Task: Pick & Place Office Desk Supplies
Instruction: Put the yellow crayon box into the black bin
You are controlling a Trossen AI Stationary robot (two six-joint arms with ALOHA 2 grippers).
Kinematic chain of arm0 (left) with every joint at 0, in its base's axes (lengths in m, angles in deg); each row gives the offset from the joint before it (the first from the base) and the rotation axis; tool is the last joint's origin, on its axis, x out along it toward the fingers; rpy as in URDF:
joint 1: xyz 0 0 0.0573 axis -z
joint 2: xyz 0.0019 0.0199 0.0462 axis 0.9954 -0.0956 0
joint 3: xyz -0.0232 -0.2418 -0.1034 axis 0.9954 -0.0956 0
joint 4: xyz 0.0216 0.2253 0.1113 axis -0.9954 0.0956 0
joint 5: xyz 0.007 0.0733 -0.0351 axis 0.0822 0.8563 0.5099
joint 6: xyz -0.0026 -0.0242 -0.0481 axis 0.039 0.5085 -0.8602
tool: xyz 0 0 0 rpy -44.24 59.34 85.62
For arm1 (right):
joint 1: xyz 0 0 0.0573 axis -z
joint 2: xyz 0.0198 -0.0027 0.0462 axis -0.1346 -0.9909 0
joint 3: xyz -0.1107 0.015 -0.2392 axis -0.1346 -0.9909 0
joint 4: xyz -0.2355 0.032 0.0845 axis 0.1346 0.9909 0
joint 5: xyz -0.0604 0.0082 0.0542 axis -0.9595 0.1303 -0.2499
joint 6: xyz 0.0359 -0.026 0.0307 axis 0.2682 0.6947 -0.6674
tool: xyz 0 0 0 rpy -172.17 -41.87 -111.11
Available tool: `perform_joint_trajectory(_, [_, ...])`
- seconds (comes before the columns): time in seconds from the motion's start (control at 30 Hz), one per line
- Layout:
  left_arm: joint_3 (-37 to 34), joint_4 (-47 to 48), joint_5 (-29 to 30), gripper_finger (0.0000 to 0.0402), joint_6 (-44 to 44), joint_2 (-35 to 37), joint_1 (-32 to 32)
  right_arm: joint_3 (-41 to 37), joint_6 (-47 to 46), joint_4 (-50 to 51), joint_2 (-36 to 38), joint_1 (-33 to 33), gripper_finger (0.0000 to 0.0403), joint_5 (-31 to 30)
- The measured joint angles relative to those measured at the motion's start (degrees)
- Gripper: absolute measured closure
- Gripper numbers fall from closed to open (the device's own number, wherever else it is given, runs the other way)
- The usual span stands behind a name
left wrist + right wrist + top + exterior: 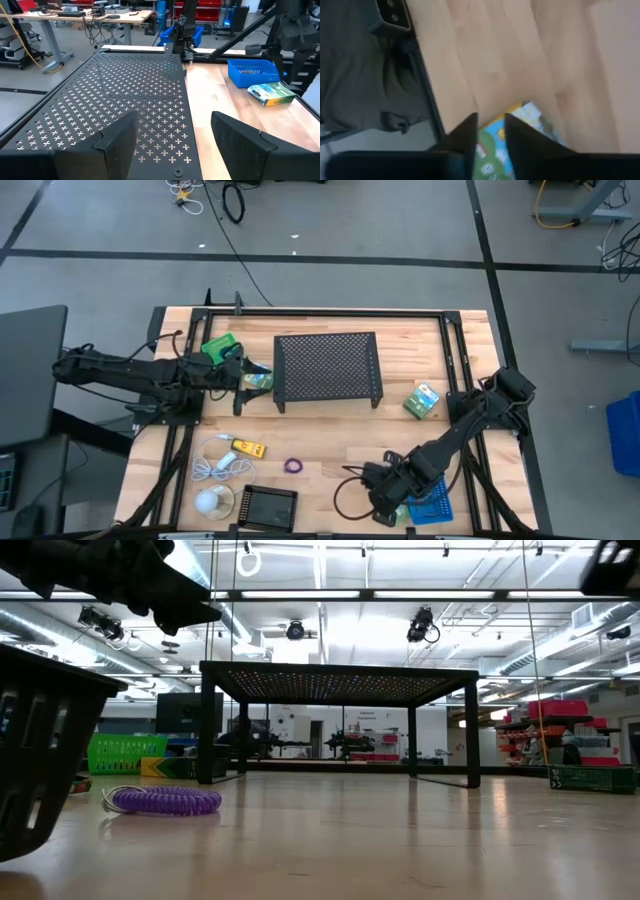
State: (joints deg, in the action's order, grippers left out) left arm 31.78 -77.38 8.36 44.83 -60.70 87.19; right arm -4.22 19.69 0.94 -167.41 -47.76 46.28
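My right gripper (490, 137) is over the table's near right corner, beside the blue tray (432, 506), and is closing above a green-blue packet (512, 145). My left gripper (172, 142) is open and level at the left end of the black perforated stand (328, 367). Nothing is between its fingers. In the high view another packet (259, 379) lies under it. A third packet (422, 400) lies right of the stand. The green tray (222, 345), yellow block (248, 447), purple loop (293, 466) and black tray (270, 505) rest on the table. My right gripper has the green-blue packet below its two fingers (467, 132), coming from above and pointing down. The packet's printed face (530, 117) shows between and beyond the fingers. It still lies on the table.
A white coiled cable (220, 465) and a white ball (212, 500) lie by the black tray. The table's near edge and the floor show close to my right gripper. Bare wood lies between the stand and the near edge, around the purple loop (165, 802).
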Motion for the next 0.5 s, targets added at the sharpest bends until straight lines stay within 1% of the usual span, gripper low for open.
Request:
perform_joint_trajectory(0.07, [0.0, 0.0, 0.0, 0.0141, 0.6, 0.0, 0.0, 0.0, -1.2, 0.0, 0.0, -0.4, 0.0363, 0.9])
perform_joint_trajectory(0.1, [0.0, 0.0, 0.0, 0.0141, 0.9, 0.0, 0.0, 0.0, -1.4, 0.0, 0.0, -0.7, 0.0382, 1.3])
perform_joint_trajectory(0.13, [0.0, 0.0, 0.0, 0.0141, 1.1, 0.0, 0.0, 0.0, -2.1, 0.0, 0.0, -1.0, 0.0391, 1.5])
perform_joint_trajectory(0.27, [0.0, 0.0, 0.0, 0.0141, 1.5, 0.0, 0.0, 0.1, -5.4, 0.4, -0.7, -1.7, 0.0398, 4.3])
perform_joint_trajectory(0.4, [0.0, 0.0, 0.0, 0.0141, 1.5, 0.0, 0.0, 0.1, -7.2, 0.9, -4.0, -2.3, 0.0399, 8.7])
perform_joint_trajectory(0.5, [0.0, 0.0, 0.0, 0.0141, 1.6, 0.0, 0.0, 0.0, -7.2, 0.8, -6.0, -2.4, 0.04, 9.9])
